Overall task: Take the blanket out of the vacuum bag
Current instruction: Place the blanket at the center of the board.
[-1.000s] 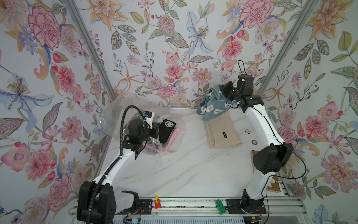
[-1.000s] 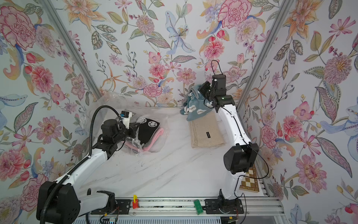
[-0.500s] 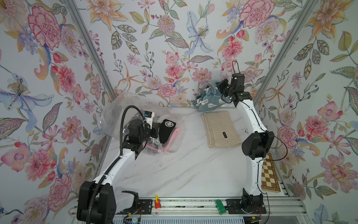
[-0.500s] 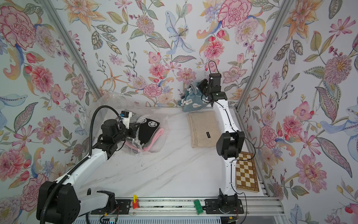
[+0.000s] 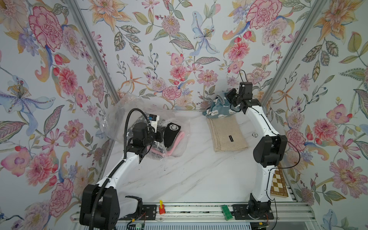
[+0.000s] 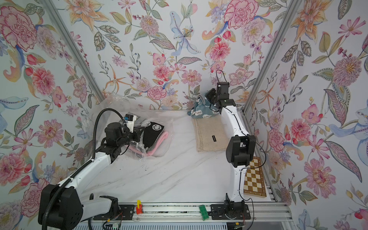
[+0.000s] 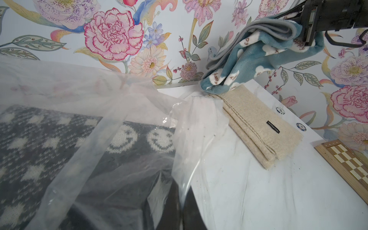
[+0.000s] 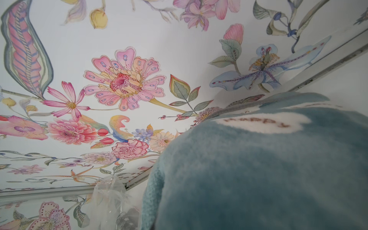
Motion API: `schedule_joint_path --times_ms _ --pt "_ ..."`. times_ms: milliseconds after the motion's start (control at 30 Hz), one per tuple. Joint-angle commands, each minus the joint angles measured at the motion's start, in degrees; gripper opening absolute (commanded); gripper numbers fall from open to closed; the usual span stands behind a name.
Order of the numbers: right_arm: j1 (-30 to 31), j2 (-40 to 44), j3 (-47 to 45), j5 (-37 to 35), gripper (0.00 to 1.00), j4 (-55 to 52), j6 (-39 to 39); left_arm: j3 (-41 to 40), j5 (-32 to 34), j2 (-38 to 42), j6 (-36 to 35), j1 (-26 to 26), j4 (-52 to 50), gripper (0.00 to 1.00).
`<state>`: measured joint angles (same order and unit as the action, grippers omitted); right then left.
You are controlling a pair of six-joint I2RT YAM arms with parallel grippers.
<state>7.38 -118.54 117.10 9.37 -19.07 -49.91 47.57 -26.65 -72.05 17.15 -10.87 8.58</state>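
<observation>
- Step in hand, as I read it: the blue cloud-print blanket (image 5: pixel 216 113) is out of the vacuum bag (image 5: pixel 127 107) and is being carried to the stack at the right of centre in both top views.
- My right pincer (image 5: pixel 229 97) is clamped on a bunched edge of that blanket. The cloth hangs below it, and its lower end touches the far end of the beige folded blanket (image 5: pixel 225 133).
- My left pincer (image 5: pixel 159 135) is closed, apparently pinching the bag's film and so holding the bag on the counter (image 5: pixel 189 175) left of centre.
- A black smiley-face blanket (image 5: pixel 173 131) and a pink blanket (image 5: pixel 177 143) lie inside the bag, just beside that pincer.
- Next, I judge, I should lower the blue blanket onto the beige one and release it cleanly, then go back to the bag's mouth.
</observation>
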Motion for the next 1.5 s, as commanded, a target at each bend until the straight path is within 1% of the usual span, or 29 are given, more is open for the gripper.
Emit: schedule_joint_path --times_ms 0,200,400,533,633,733,967,1267,1467 --pt "0.0 8.0 -5.6 -1.9 0.00 6.3 1.3 0.8 -0.6 0.5 0.1 0.5 -0.2 0.00" --pt "-0.3 13.9 -16.0 -1.8 0.00 7.4 2.0 0.7 -1.0 0.8 0.3 0.4 0.0 0.00" --pt "-0.5 19.1 -29.3 -0.7 0.00 12.4 0.2 0.6 -0.8 1.6 0.3 0.5 0.0 0.00" --pt "-0.5 21.2 -35.2 -0.2 0.00 14.0 -0.3 0.5 -0.8 1.7 0.3 0.5 0.0 0.00" --pt "-0.5 22.4 -38.7 -0.3 0.07 14.9 -0.7 0.5 -0.8 1.8 0.2 0.5 -0.1 0.00" --pt "-0.4 23.2 -41.8 -0.3 0.09 15.6 -1.0 0.4 -0.6 2.3 0.2 0.5 -0.1 0.00" --pt "-0.4 24.4 -47.8 0.4 0.11 17.3 -2.4 0.2 -0.4 2.9 0.2 0.5 -0.2 0.00" --pt "-0.3 24.6 -52.4 2.9 0.13 17.9 -5.8 0.3 -0.2 3.5 -0.1 0.5 -0.5 0.00" --pt "1.4 26.1 -54.2 -1.0 0.16 15.8 -5.0 0.2 -0.4 3.6 0.1 0.5 -0.3 0.00"
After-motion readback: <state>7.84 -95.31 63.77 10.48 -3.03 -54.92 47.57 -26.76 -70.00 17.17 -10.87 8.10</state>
